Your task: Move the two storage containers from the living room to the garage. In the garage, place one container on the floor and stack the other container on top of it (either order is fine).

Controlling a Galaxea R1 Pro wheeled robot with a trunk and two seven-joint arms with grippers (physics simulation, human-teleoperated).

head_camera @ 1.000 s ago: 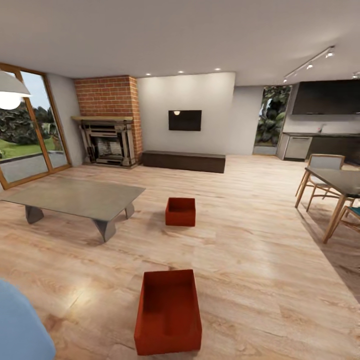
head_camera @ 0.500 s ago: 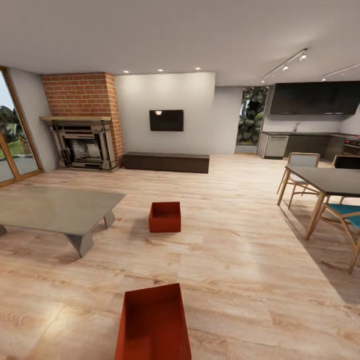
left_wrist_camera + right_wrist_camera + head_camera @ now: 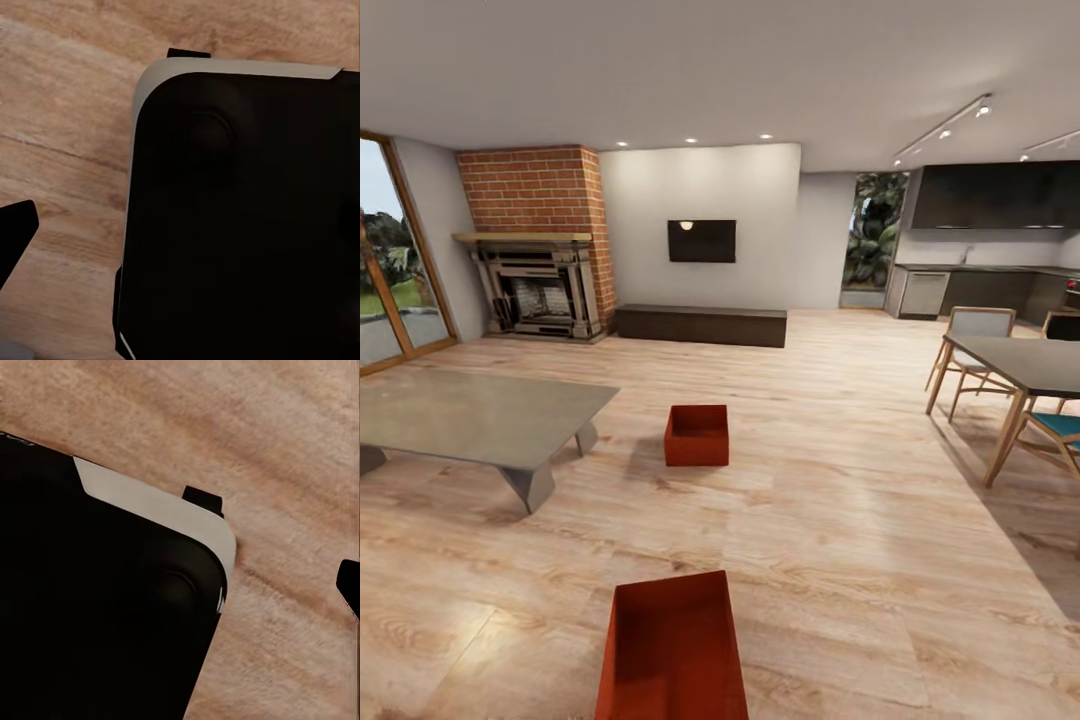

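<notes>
**Red-orange boxes on the planks, nothing in hand**

Light wood-plank flooring [image 3: 840, 520] across the whole living room; no garage concrete anywhere in sight, so both carries judged not yet begun. Low grey slab-topped table [image 3: 470, 415] at 9 o'clock, near the farther box: likely to snag an elbow or the base on a wide swing. Dark dining table with wooden legs [image 3: 1020, 365] at 3 o'clock, a second obstacle on the way out. Long dark-brown low cabinet [image 3: 700, 325] and brick fireplace [image 3: 535, 240] around 11 to 12 o'clock, well apart from everything.

Nearer red-orange lidless rectangular container [image 3: 670, 650] at 6 o'clock, cut by the frame edge, close to the base; risk of nudging or rolling into it. Farther red-orange container [image 3: 696, 435] at 12 o'clock, just beside the grey table's corner. Thin walls, probably easy to tip under a one-sided pinch.

Wrist views: dark rounded casing [image 3: 240, 217] over planks. Both grippers are open.
</notes>
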